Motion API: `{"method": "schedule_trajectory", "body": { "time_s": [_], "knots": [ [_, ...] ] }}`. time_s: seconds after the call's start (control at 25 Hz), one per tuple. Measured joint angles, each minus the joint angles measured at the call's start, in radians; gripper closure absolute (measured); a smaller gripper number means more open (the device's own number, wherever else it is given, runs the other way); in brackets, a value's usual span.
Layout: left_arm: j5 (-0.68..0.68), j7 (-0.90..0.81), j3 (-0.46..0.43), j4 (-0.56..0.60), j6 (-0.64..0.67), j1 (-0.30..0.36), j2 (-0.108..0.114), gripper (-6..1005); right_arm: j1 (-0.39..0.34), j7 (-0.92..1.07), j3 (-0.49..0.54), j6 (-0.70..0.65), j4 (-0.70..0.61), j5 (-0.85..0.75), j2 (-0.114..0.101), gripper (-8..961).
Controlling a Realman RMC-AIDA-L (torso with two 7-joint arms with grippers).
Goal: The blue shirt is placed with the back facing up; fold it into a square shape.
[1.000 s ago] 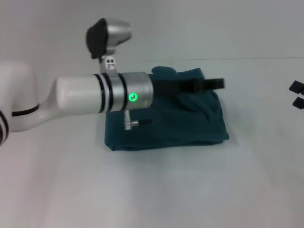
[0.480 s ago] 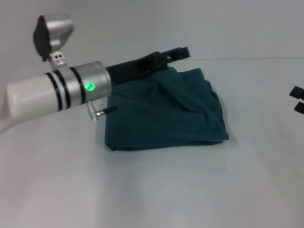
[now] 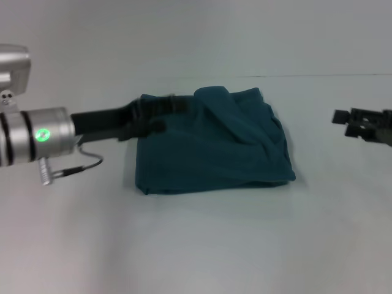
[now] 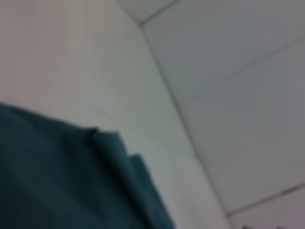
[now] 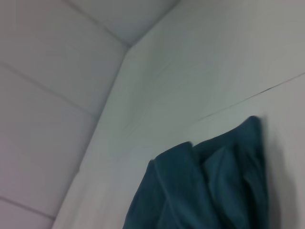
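My arms flank the folded blue shirt [image 3: 211, 144].

It lies bunched into a rough square mid-table [image 3: 196, 245]. My left gripper [image 3: 168, 104] reaches level across its far left corner; my right gripper [image 3: 343, 117] hangs well apart. I can make out the jaws of both.

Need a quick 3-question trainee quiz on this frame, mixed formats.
1. True or false: the shirt lies spread flat with both sleeves out.
2. Which gripper is over the shirt's far left corner? A) left gripper B) right gripper C) neither
3. Fill in: the right gripper is off to the shirt's ____ side, not touching it.

Key: 1 false, it is already a folded, roughly square bundle on the table; 2 A; 3 right.
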Motion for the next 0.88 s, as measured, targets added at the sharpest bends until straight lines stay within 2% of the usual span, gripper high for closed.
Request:
{"method": "schedule_trajectory", "body": {
  "time_s": [0.16,0.32,0.6,0.88],
  "knots": [
    [0.191,0.093,-0.117,0.067,0.147,0.030,0.006,48,0.100,0.100,-0.072,0.004,-0.053,-0.073,-0.018,157],
    [0.237,0.154,-0.186,0.149,0.220,0.079,-0.004,49,0.192,0.195,-0.087,0.045,-0.102,-0.186,-0.010,157],
    [0.233,0.160,-0.264,0.231,0.233,0.147,-0.030,50,0.333,0.302,-0.192,0.239,-0.103,-0.386,0.045,158],
    [0.233,0.160,-0.293,0.233,0.233,0.151,-0.044,49,0.382,0.325,-0.278,0.407,-0.014,-0.421,0.097,159]
  ]
}}
